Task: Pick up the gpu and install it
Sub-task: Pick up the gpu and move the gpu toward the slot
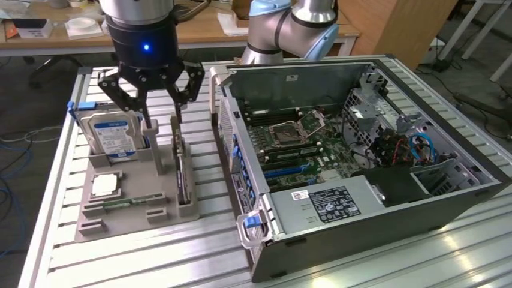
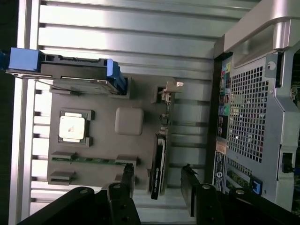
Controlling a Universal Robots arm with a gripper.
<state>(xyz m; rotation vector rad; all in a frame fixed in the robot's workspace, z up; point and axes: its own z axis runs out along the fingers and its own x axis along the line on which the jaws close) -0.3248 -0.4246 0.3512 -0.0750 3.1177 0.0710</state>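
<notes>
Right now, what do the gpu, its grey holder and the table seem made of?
The gpu looks like circuit board, dark edge-on, with a pale, metal-looking end bracket. The grey holder is likely matte plastic: dull, evenly coloured. The table is probably aluminium: ribbed slats with a bright sheen.

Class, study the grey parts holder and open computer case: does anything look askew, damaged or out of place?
Nothing stands out. The gpu stands on edge in its slot and the hard drive stands in its cradle. The processor lies flat and the memory stick stands on edge in the grey holder. The open pincer hangs over the gpu.
</notes>
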